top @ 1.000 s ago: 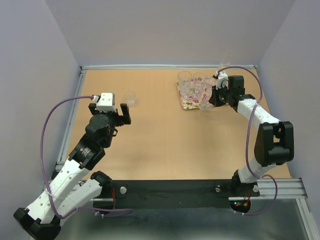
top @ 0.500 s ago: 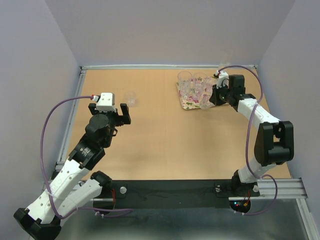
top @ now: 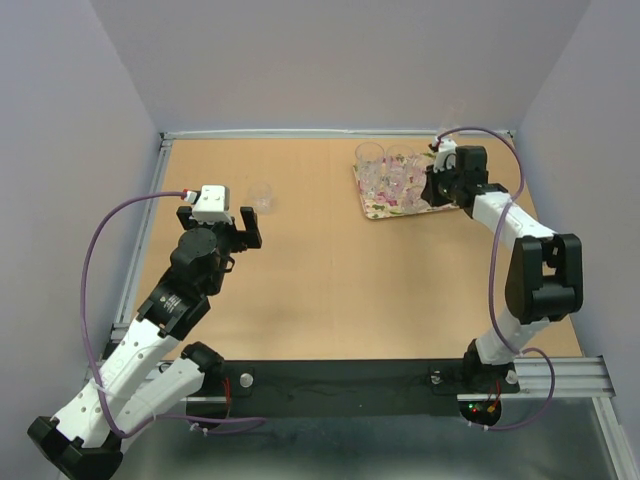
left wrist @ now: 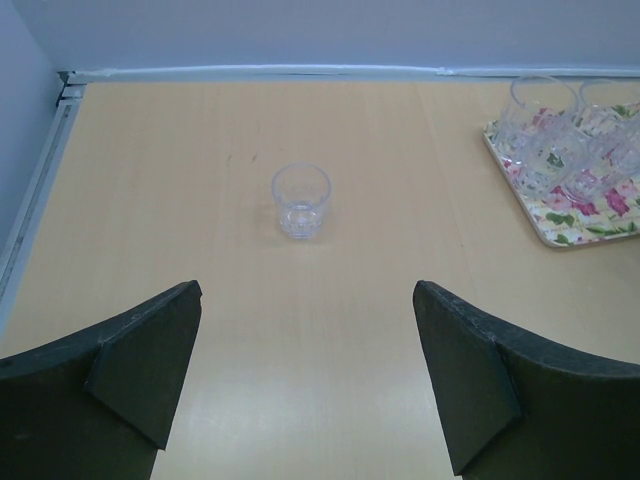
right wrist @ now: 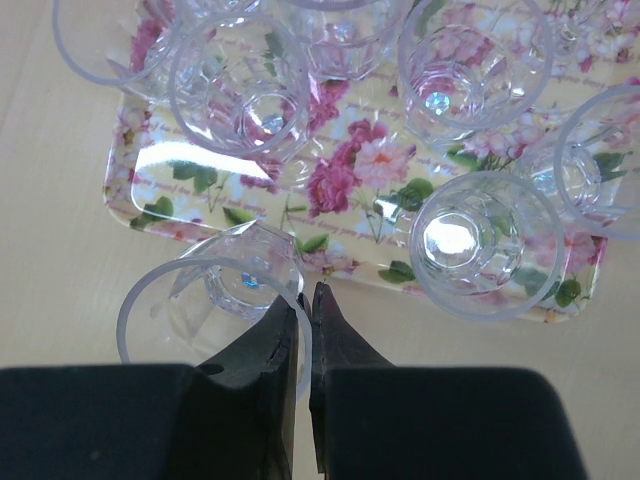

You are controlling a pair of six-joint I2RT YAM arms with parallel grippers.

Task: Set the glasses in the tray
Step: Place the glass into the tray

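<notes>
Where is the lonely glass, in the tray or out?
Out. The lone glass stands upright on the table, apart from the flowered tray.

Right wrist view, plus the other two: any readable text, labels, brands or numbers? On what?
No text can be read in any view.
On the tray: faint brown lines between the flowers that may be script, too blurred to read.
On the glasses and the table: no marking visible.
</notes>
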